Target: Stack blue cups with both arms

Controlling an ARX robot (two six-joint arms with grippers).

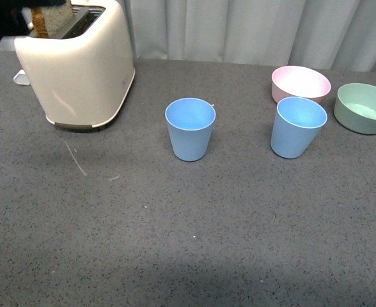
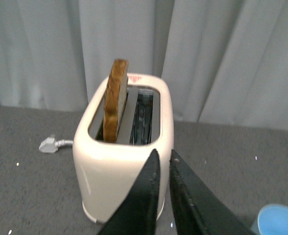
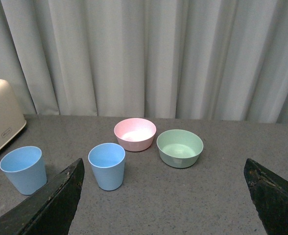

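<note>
Left blue cup (image 1: 190,137) stands upright on the tabletop (image 1: 175,243), to the right of the toaster (image 1: 79,70). Right blue cup (image 1: 297,126) stands upright well apart from it, just in front of the pink bowl (image 1: 300,83). I note the left tool (image 2: 164,152) narrow, gripping nothing, over the toaster. I note the right tool (image 3: 163,164) spread wide, empty, facing both cups.

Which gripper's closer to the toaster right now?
Left. The left gripper sits right by the toaster, near its top; the right gripper is well away, beyond both blue cups.
</note>
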